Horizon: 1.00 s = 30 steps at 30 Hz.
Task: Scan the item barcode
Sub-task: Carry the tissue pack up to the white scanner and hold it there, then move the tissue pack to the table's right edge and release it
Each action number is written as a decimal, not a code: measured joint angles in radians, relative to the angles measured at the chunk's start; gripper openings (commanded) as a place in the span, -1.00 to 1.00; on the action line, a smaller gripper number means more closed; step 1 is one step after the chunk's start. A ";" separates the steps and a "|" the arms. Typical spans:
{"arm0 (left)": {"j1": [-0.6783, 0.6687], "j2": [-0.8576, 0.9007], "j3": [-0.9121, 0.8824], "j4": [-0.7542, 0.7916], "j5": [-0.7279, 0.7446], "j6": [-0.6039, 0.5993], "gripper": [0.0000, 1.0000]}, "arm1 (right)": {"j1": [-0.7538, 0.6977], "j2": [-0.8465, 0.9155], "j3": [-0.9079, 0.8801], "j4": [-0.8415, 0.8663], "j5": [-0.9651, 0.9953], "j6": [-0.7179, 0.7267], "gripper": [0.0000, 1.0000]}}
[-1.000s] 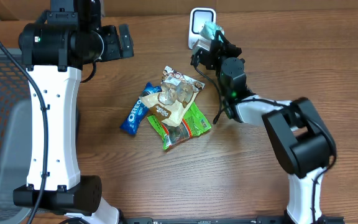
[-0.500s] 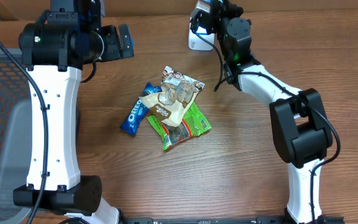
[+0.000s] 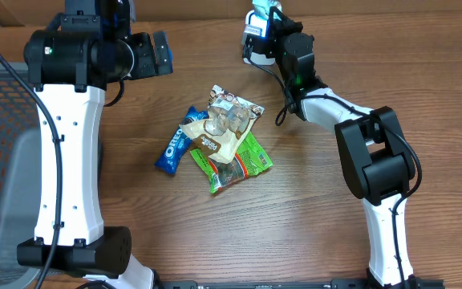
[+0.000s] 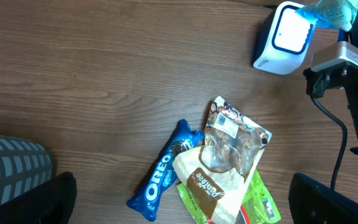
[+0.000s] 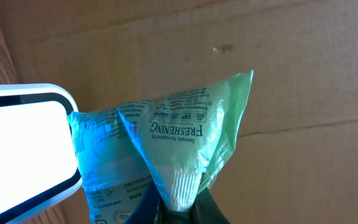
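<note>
- While I watch remotely, right gripper: clamped tight on the crimped end of the green packet, held just beside the white scanner.
- Left gripper: jaws spread wide, empty, above the table.
- Snack pile: mid-table, Oreo pack alongside.

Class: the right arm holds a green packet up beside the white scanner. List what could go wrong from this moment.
1. The right jaws pinch only the crimped end of the green packet, so it might slip or swing.
2. The packet is creased and folded beside the scanner. Its barcode may not face the scanner, so there may be no read.
3. The arm works very close to the scanner and could nudge it.
</note>
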 measured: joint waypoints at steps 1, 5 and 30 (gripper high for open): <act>0.000 0.000 0.000 0.000 0.000 0.000 1.00 | 0.000 0.001 0.000 0.000 0.000 -0.001 -0.92; 0.000 0.000 0.000 0.000 0.000 0.000 1.00 | 0.000 0.006 0.000 0.000 0.000 -0.005 -0.92; 0.000 0.000 -0.001 0.001 0.000 0.000 1.00 | 0.038 -0.068 0.000 -0.276 0.064 0.002 -0.93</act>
